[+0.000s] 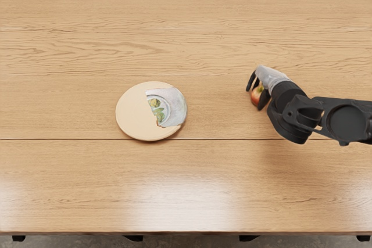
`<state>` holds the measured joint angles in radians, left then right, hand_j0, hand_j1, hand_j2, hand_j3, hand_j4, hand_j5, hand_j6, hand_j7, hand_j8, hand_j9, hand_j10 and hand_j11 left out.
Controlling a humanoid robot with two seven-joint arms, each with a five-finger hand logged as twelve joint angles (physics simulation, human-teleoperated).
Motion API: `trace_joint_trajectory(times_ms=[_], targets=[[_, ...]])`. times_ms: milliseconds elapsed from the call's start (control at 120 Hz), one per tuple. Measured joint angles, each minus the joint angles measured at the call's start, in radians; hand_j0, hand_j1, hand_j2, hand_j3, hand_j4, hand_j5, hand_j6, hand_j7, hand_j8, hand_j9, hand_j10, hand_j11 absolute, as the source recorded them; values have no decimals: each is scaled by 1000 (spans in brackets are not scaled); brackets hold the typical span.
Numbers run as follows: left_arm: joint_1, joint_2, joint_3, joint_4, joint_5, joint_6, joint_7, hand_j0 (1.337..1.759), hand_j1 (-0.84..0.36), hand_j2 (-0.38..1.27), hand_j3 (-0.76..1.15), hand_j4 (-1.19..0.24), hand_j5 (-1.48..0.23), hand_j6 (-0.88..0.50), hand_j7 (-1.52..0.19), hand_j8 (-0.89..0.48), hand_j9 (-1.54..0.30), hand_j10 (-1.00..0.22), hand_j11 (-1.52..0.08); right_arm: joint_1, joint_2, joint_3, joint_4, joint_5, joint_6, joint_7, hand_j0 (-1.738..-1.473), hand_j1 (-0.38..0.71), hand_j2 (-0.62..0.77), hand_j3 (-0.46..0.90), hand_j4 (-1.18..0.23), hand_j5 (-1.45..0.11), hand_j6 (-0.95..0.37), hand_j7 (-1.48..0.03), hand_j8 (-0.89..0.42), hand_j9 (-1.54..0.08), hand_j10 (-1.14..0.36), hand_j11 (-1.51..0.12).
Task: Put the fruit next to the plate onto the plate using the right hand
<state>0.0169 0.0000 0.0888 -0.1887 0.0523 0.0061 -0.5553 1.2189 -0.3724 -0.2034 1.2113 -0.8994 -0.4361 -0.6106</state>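
Wood-grain table (70,190), and on it a round tan plate (135,114) lying a little left of the middle, about halfway between the far and near edges. On the plate's right side sits a greyish patch with green bits (165,107); I cannot tell what it is.

The fruit (256,94), small and red-yellow, is well apart from the plate, out toward the table's right edge. The right hand (266,85) is on it, its arm reaching in from the right edge, and the dark fingers (251,81) curl around the fruit from both sides in what looks like a grasp. Whether the fruit is off the wood or resting on it, I cannot make out from here. No left arm shows.

By my reckoning the reach and the grip are done, and nothing more. The carry leftward across the table, the lowering over the plate and the release are all yet to come. The plate's bare left part looks the easier spot to set it down.
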Motion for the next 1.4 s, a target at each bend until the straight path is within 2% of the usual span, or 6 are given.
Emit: trace_joint_trajectory(times_ms=[42, 158, 558, 1075, 1208, 1400], targets=[[0, 0, 0, 0, 0, 0, 0, 1658, 337, 2, 0, -10, -13, -10, -13, -10, -13, -10, -13, 0, 0, 1, 1, 4, 0, 0, -1651, 215, 304, -1, -754, -931, -572, -956, -448, -958, -596, -975], [0, 0, 0, 0, 0, 0, 0, 1658, 337, 2, 0, -10, -13, -10, -13, -10, -13, -10, -13, 5, -2, 4, 4, 35, 1, -1, -1649, 239, 311, 0, -808, -1007, -522, -1030, -388, -1034, -547, -1054], [0, 0, 0, 0, 0, 0, 0, 1658, 337, 2, 0, -10, -13, -10, -13, -10, -13, -10, -13, 25, 6, 85, 4, 78, 8, -1, -1646, 218, 265, 0, -841, -1161, -490, -1120, -331, -1156, -510, -1161], [0, 0, 0, 0, 0, 0, 0, 1658, 337, 2, 0, -10, -13, -10, -13, -10, -13, -10, -13, 89, 246, 228, -7, 85, 10, 0, -1647, 188, 232, 0, -836, -1208, -504, -1133, -322, -1188, -513, -1191], [0, 0, 0, 0, 0, 0, 0, 1658, 337, 2, 0, -10, -13, -10, -13, -10, -13, -10, -13, 103, 335, 247, -77, 84, 11, 0, -1647, 182, 223, 0, -830, -1222, -509, -1134, -318, -1193, -516, -1191], [0, 0, 0, 0, 0, 0, 0, 1658, 337, 2, 0, -10, -13, -10, -13, -10, -13, -10, -13, 109, 367, 251, -144, 79, 11, 0, -1647, 178, 222, 0, -839, -1202, -516, -1134, -341, -1199, -522, -1198]])
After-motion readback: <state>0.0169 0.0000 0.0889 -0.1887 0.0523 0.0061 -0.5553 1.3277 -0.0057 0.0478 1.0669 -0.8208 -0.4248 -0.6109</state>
